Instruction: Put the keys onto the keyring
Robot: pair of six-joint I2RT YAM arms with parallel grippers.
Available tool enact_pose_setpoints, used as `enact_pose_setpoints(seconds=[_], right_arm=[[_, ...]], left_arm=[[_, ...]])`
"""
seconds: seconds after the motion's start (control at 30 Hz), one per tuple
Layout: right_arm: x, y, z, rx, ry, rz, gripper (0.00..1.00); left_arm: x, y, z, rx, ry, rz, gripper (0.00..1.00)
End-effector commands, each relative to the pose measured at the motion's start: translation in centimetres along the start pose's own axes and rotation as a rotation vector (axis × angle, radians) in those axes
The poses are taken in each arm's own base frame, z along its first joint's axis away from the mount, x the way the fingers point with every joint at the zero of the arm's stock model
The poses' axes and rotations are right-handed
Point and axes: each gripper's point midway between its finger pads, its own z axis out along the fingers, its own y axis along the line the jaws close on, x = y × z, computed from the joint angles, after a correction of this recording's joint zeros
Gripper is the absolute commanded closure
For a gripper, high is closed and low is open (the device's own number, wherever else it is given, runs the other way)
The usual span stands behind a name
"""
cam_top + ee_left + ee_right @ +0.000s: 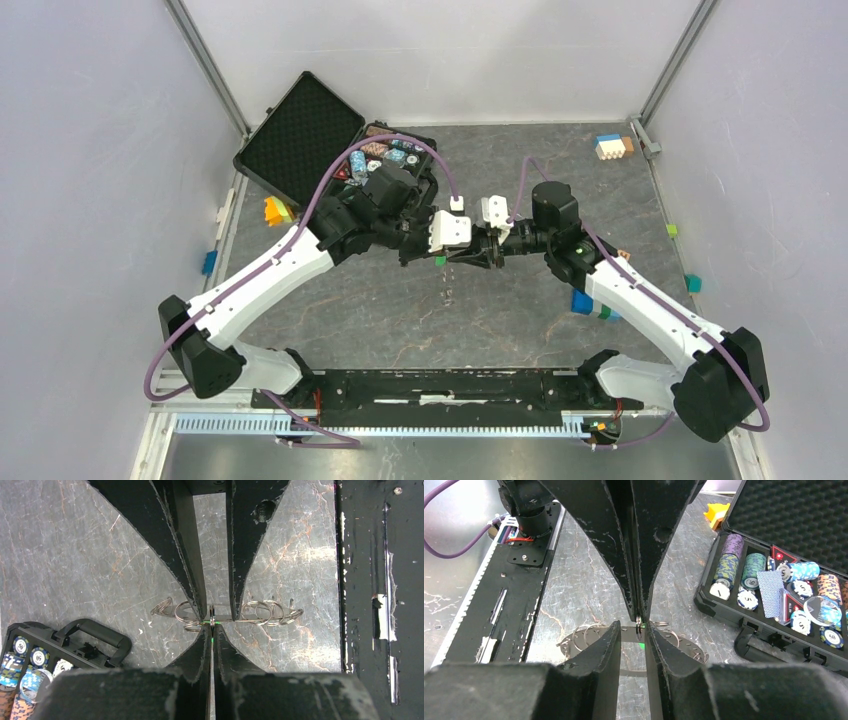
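Observation:
Both grippers meet in mid-air over the middle of the table. My left gripper [441, 252] [212, 626] is shut on a key [212, 614], a small metal piece seen edge-on with a trace of green at the fingertips. The keyring [684, 642] [260, 620] is a flat dark ring with holes, and several thin wire loops [265, 612] hang on it. My right gripper [492, 248] [634, 627] holds the keyring on edge above the table, jaws partly apart with its band across them. The key's tip touches that band between the right fingers [192, 580].
An open black case [774, 585] of poker chips stands at the back left, lid [300, 135] raised. A small green bit shows at my left gripper's fingertips. Coloured blocks [585, 303] [275, 212] [610, 147] dot the table's sides. The black base rail [440, 390] runs along the near edge.

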Motion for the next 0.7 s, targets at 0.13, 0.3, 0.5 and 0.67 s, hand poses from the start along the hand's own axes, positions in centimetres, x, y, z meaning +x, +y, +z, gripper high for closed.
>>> enact_pose_setpoints(seconds=[0.13,0.3,0.5,0.67], right_arm=[[-2.15,-0.66,0.19,0.003,-0.036,-0.04,0.76],[-2.02,-0.81,0.22,0.008,-0.034,-0.035,0.85],[-2.09,-0.96,0.28,0.014,-0.034,-0.032,0.86],[-2.03,-0.95,0.3,0.013,-0.033,-0.025,0.82]], left_arm=[[-0.78,0.16,-0.01,-0.002,-0.019,0.038,0.98],[-0.85,0.06,0.06,0.003,-0.022,0.037,0.98],[-0.69,-0.04,0.18,0.007,-0.018,0.034,0.98],[-0.47,-0.16,0.37,0.013,-0.014,0.031,0.98]])
